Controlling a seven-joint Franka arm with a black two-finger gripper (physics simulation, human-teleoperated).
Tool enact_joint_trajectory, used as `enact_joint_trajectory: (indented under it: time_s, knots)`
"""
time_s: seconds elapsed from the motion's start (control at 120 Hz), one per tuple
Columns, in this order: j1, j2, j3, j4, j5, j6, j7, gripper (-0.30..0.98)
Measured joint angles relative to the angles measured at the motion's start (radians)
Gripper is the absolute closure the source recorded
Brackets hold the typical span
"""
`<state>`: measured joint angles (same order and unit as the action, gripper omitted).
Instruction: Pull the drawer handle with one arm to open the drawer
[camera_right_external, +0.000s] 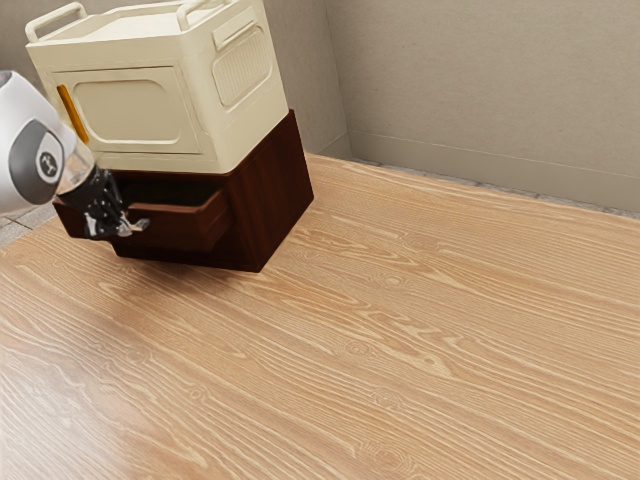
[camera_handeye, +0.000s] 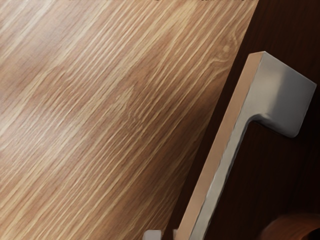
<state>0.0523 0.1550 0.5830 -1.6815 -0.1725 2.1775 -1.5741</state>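
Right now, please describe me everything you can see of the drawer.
The drawer is dark reddish brown and looks like wood. It stands partly open, out of the front of the dark cabinet, under the cream box. Its inside is in shadow. On its front is a grey handle that looks like metal: a straight bar with a wide, flat foot at one end. The gripper is at this handle; whether they touch, I cannot tell.

Ext. cam: well back from jaws, angled down across tabletop twd wall. Wrist cam: just behind jaws, facing down, v. close to drawer handle. Both share handle & pt. of tabletop.
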Motion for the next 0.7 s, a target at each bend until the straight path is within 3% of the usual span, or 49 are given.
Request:
enact_joint_trajectory:
  time_s: [0.7]
  knots:
    - [-0.015,-0.175,-0.002,-0.184,0.072,-0.001,0.0,0.79]
